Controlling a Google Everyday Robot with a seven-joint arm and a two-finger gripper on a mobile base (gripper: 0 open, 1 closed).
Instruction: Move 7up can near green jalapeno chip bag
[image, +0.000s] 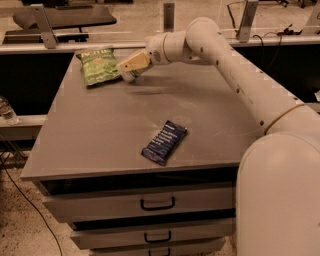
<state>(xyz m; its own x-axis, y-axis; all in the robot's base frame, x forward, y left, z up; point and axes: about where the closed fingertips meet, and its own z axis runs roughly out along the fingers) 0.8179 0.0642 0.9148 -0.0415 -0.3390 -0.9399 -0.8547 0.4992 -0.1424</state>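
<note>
The green jalapeno chip bag (97, 65) lies at the far left corner of the grey table (100, 135). My gripper (131, 68) reaches in from the right on the white arm and sits just right of the bag, low over the tabletop. It is open at the 7up can (128, 77). Only a small silvery part of the can shows under the tan fingers (134, 62); the rest is hidden. The can is close beside the bag's right edge.
A flat dark blue snack packet (164, 142) lies near the table's front edge. Drawers (157, 204) are below the tabletop. The arm's large white base (280, 195) fills the right foreground. A bottle (7, 111) stands on a shelf at the left.
</note>
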